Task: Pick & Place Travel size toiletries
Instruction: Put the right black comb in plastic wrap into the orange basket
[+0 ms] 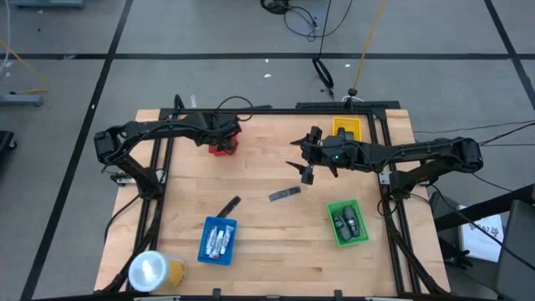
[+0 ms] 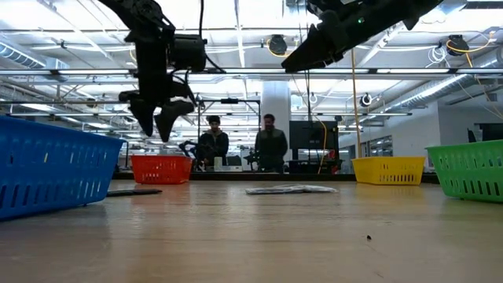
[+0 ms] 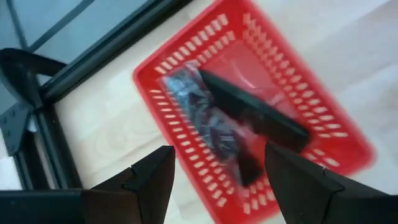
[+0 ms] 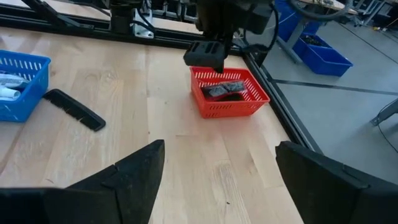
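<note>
With our left gripper (image 3: 214, 180) open and empty above the red tray (image 3: 186, 53), upper left, we should lift straight up clear of its rim.

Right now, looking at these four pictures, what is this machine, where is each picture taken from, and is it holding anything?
It is a robot with two dark arms at a wooden table. One picture looks straight down, one looks level across the tabletop, and one camera rides on each wrist.

The left gripper hangs over the red tray, jaws open and empty; a dark comb and a dark wrapped item lie in that tray. The right gripper hovers mid-table, open and empty.

Also on the table: a blue tray with small white tubes, a green tray with dark pieces, a yellow tray, another loose comb and a flat packet.
</note>
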